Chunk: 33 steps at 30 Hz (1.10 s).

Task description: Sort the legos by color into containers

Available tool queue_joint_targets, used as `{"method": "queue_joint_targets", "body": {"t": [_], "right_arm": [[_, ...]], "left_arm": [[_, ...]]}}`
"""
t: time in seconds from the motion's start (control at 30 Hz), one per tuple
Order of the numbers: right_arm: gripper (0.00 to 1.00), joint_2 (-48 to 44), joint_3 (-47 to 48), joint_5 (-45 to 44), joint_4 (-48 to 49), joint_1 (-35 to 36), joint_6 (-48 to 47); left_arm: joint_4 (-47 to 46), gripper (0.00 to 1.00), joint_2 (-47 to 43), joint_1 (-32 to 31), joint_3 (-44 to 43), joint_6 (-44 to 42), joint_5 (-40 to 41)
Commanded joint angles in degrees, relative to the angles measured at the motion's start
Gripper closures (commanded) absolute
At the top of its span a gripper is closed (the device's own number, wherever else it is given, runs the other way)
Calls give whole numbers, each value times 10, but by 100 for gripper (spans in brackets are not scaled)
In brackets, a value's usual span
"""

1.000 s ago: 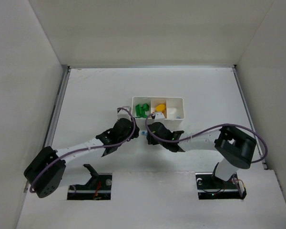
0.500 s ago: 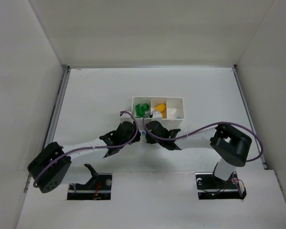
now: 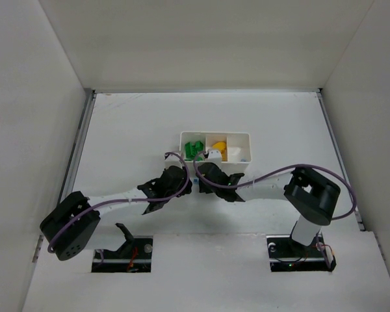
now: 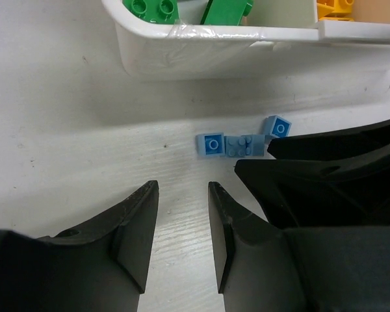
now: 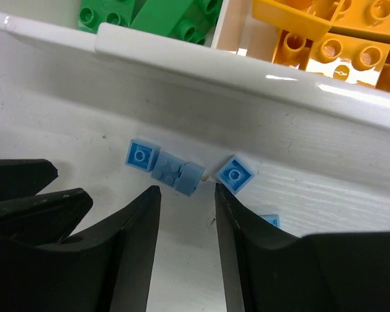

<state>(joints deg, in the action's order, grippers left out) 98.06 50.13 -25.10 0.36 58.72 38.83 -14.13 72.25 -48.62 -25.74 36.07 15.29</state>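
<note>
Right gripper (image 5: 187,218) hangs low over the white surface (image 5: 65,123). Its two black fingers are parted by a narrow gap with nothing between them, so it holds nothing. Just ahead of its fingertips lie the light blue legos (image 5: 177,174): a square one-stud brick, a paler piece touching it, and a second square brick turned on a corner just beside that. A fourth blue bit shows at the edge of one finger, mostly hidden.

Left gripper (image 4: 180,218) points at the same cluster from the left. Its fingers are slightly apart and empty, and the bricks lie a little ahead of its tips. The two grippers are close together, and the black body of each shows at the edge of the other's wrist view.

Beyond the blue legos, near but not touching them, stands the near wall of the white tray (image 5: 247,71). Green legos (image 5: 149,16) lie in its left compartment and yellow-orange legos (image 5: 331,32) in the middle one. Seen from overhead, both arms reach in to the tray's near side.
</note>
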Motion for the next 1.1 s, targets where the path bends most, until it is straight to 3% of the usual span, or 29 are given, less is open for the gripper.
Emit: {"method": "queue_joint_targets", "body": {"t": [0.0,0.33,0.8,1.07], "right_arm": [[55,10,27,-14,1,-8,0],[57,33,39,12,25,-16,-1],[77,-14,9,5,3,-10,2],[79,-145,-24,5,2,2,-11]], "left_arm": [[-16,66,-2,3,6,0,6],[-27,66,7,6,10,0,3],[-20,66,3,2,-4,-6,3],[-18,59,29,-4,-34,-29,13]]}}
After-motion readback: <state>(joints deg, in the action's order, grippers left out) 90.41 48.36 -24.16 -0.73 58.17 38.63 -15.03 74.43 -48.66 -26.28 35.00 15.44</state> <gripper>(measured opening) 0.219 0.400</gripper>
